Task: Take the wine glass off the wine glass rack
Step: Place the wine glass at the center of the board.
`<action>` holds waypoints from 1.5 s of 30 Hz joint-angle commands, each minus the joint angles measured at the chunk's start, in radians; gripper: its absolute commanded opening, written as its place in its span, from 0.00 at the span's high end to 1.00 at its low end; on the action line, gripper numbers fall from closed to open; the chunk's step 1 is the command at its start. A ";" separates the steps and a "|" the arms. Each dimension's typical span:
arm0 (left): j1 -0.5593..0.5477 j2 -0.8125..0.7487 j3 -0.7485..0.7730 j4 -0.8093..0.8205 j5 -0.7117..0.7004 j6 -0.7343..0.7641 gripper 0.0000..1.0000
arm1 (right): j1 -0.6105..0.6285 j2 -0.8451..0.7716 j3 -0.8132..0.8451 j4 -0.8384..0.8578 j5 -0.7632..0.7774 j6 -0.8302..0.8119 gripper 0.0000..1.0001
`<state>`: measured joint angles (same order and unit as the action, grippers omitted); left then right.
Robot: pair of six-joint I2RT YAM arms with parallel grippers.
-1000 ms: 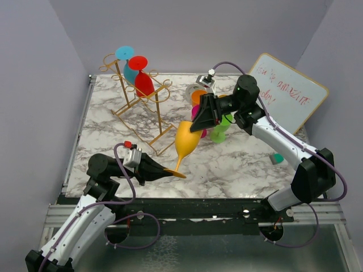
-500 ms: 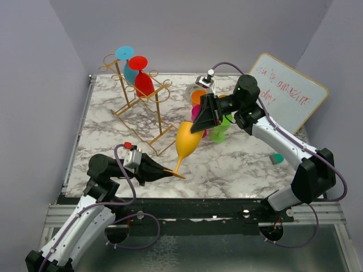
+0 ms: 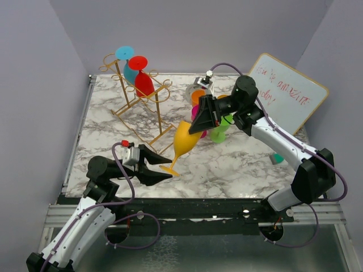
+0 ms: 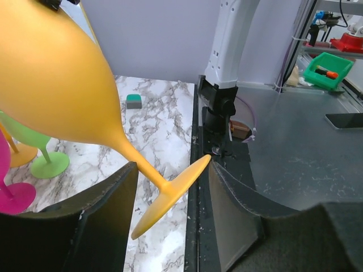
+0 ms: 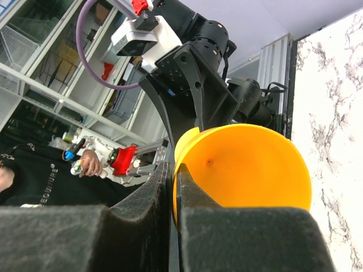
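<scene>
The yellow wine glass (image 3: 185,141) hangs tilted over the table's front middle, clear of the gold wine glass rack (image 3: 142,107) at the back left. My right gripper (image 3: 197,128) is shut on the bowl's rim, one finger inside the yellow wine glass (image 5: 249,164) and one outside; in its own view the right gripper (image 5: 173,170) pinches the thin wall. My left gripper (image 3: 165,169) stands open around the foot. In the left wrist view the foot (image 4: 170,192) lies between the spread fingers of the left gripper (image 4: 173,170), its edge close to the right finger.
A red glass (image 3: 143,82) and a blue glass (image 3: 129,69) hang on the rack. Green (image 3: 220,131), magenta and orange glasses stand behind the right gripper. A whiteboard (image 3: 289,93) leans at the back right. A teal block (image 3: 276,158) lies near the right edge.
My left gripper has opened and let go of the yellow glass's foot. The right gripper has tightened on the rim, and the glass has shifted slightly left.
</scene>
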<state>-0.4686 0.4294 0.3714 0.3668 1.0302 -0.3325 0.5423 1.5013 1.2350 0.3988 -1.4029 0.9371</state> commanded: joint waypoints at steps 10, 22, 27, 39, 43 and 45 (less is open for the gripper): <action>0.001 0.013 0.049 0.007 -0.029 -0.040 0.20 | 0.002 -0.055 0.082 -0.753 0.138 -0.574 0.99; 0.001 0.106 0.079 -0.018 -0.048 0.033 0.01 | 0.002 -0.228 0.001 -1.167 0.746 -0.781 0.99; 0.001 0.084 0.075 -0.026 -0.047 0.062 0.01 | 0.002 -0.300 -0.057 -1.169 1.103 -0.793 1.00; 0.001 0.048 0.071 -0.077 -0.087 0.064 0.01 | 0.003 -0.392 -0.128 -1.105 1.689 -0.729 0.99; 0.001 0.054 0.082 -0.115 -0.117 0.077 0.01 | 0.001 -0.403 -0.143 -1.088 1.856 -0.690 0.99; 0.001 0.061 0.095 -0.150 -0.149 0.088 0.01 | -0.012 -0.379 -0.139 -1.075 1.876 -0.667 0.99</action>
<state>-0.4686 0.4870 0.4320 0.2867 0.9497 -0.2775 0.5423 1.1095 1.1007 -0.7246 0.2729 0.2180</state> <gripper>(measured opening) 0.987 0.076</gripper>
